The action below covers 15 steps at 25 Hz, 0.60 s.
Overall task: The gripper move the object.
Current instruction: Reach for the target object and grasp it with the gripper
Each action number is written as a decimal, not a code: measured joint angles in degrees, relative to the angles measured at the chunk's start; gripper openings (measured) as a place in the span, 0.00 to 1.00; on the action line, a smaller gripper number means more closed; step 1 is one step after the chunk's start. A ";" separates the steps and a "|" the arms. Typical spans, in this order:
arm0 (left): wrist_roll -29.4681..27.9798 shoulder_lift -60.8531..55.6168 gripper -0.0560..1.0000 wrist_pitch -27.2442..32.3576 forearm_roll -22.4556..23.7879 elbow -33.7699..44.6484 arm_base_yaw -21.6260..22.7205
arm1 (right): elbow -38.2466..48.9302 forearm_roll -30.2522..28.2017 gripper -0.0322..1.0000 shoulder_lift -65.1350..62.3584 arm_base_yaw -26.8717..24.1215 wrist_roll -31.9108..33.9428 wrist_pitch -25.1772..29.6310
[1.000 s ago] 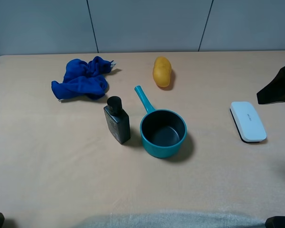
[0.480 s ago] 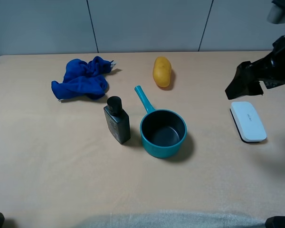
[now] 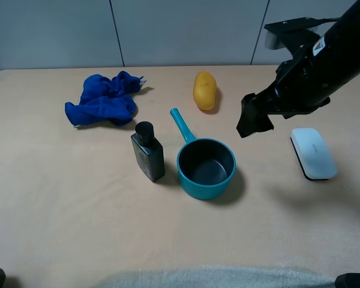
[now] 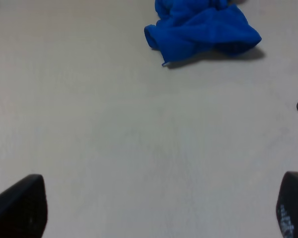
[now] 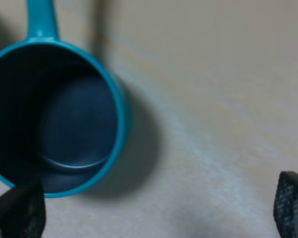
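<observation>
The teal saucepan [image 3: 206, 180] stands upright near the table's middle, its straight handle [image 3: 182, 125] pointing toward the back left and its inside dark and empty. My right gripper [image 3: 250, 125] hangs above the table just right of the pan, behind its rim, not touching it. In the right wrist view the pan [image 5: 54, 114] lies off to one side of the wide-apart fingertips [image 5: 17, 210], and the gripper [image 5: 154, 210] is open and empty. My left gripper [image 4: 156, 213] is open and empty over bare table, and it is out of the exterior view.
A black bottle [image 3: 148, 153] stands just left of the pan. A yellow potato-shaped thing [image 3: 204, 90] lies behind the pan. A crumpled blue cloth [image 3: 103, 100] lies at the back left and also shows in the left wrist view [image 4: 203, 27]. A white flat device [image 3: 312, 153] lies at the right.
My right arm has swung in from the right edge, leftward toward the pan. The pan, the bottle and the other things have not moved.
</observation>
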 joint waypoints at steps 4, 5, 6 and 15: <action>0.00 0.00 0.93 0.00 0.00 0.00 0.00 | -1.04 -0.06 0.70 3.30 2.47 0.60 -1.47; 0.00 0.00 0.93 0.00 0.00 0.00 0.00 | -1.12 -0.06 0.70 4.07 3.00 0.77 -1.89; 0.00 0.00 0.93 0.00 0.00 0.00 0.00 | -1.12 -0.08 0.70 4.80 3.55 1.01 -2.44; 0.00 0.00 0.93 0.00 0.00 0.00 0.00 | -1.21 0.49 0.70 9.46 5.33 2.37 -5.99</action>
